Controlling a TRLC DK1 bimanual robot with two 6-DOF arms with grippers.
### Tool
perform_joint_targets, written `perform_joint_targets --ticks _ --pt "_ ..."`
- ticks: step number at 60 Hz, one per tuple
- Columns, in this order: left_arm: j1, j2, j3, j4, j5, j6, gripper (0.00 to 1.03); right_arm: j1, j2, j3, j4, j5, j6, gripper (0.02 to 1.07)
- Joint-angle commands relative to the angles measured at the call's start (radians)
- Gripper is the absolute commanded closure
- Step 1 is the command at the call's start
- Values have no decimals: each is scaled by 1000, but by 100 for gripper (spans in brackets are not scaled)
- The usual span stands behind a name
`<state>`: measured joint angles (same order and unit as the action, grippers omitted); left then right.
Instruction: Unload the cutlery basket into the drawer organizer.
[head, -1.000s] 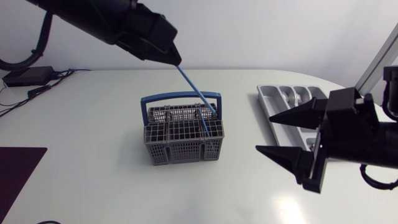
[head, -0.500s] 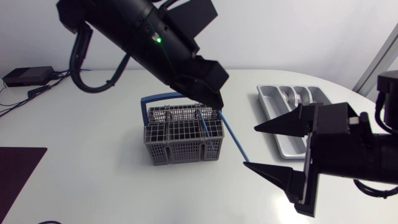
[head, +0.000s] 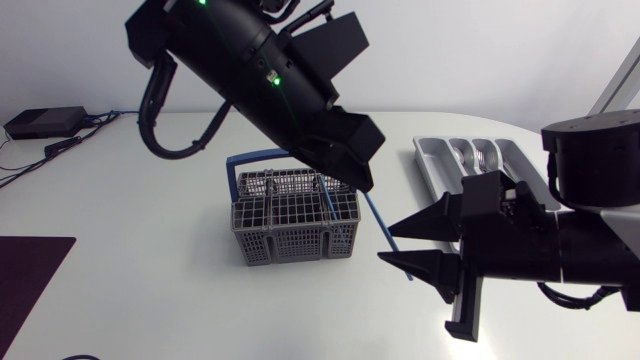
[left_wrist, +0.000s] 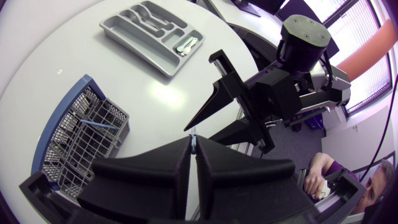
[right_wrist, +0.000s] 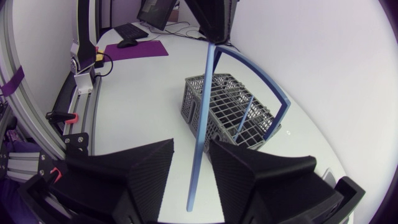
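one basket (head: 295, 228), one organizer (head: 437, 172), two blue sticks (head: 386, 229)

No readable text, label, brand, number or sign anywhere in view.

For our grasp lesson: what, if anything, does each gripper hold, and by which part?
The left gripper pinches the blue stick at its top end. The right gripper holds nothing; the stick lies between its open fingers.

Grey mesh basket with blue handle (head: 295, 215) stands upright. Slim blue utensil (head: 378, 212) slants beside it. Grey organizer tray (head: 430, 165) lies apart.
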<state>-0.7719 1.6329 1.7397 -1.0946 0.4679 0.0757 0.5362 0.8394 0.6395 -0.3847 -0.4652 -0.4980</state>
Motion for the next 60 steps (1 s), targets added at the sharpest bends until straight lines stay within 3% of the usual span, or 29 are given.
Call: perform_joint_targets --ticks 1,22,36,38,45,47,52,60 --pt "-7 16 -26 -5 15 9 99 8 15 12 12 -6 18 89" --pt "0 4 -51 -5 15 19 99 8 30 14 0 -9 35 101" --pt "0 2 -34 -4 15 18 97 10 36 11 -17 -15 35 101" --pt "8 1 -28 2 15 12 90 10 36 11 -25 -15 35 101" --pt "34 -11 1 25 15 -8 38 8 29 9 -54 -12 30 101" --pt "40 -18 6 30 15 -8 29 1 27 9 -65 -12 24 101" --pt "62 -44 1 75 15 -25 14 -27 18 3 -94 -12 1 101" --pt "131 -73 -16 151 15 -73 13 -111 17 -4 -126 -21 -34 101"
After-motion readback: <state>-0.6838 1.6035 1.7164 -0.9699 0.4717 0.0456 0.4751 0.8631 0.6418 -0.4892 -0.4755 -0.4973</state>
